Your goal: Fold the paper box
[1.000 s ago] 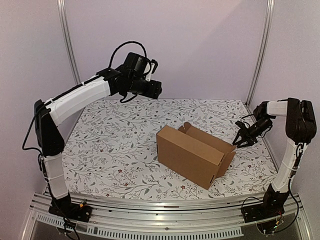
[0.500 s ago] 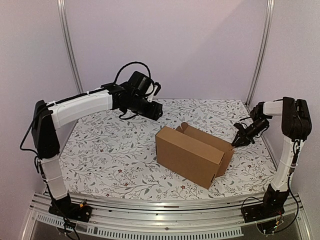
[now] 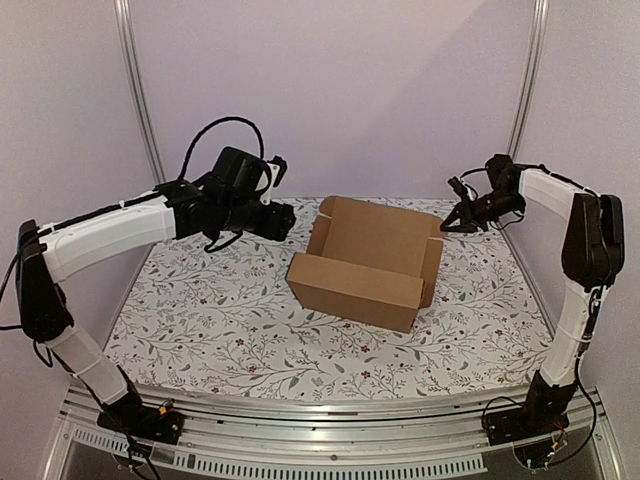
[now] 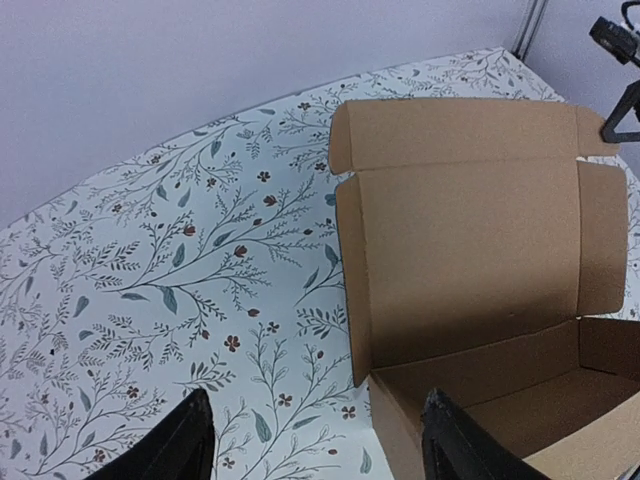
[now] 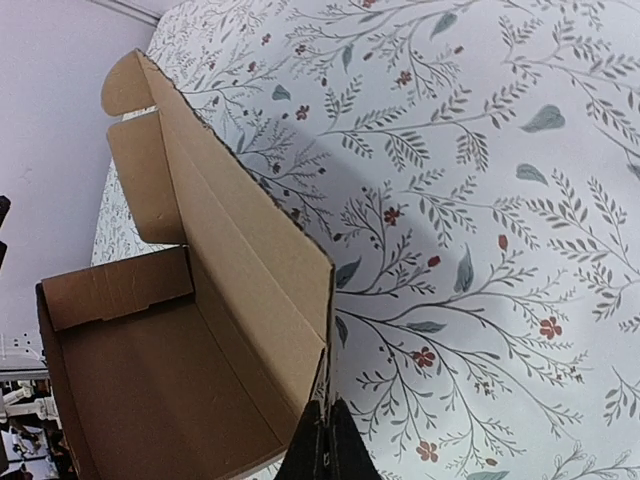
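**Right gripper (image 3: 446, 226) pinched shut at lid (image 3: 375, 235) corner**

Left gripper (image 3: 283, 220) hangs apart at the box's (image 3: 355, 290) 10 o'clock. Box sits at the table's (image 3: 200, 310) centre, walls up, lid standing open at 12; closing and tucking it apparently remain.

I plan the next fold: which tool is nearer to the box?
Right. The right tool, shut, sits at the right corner of the box lid; the left tool hovers open beside the box's left end, with a gap.
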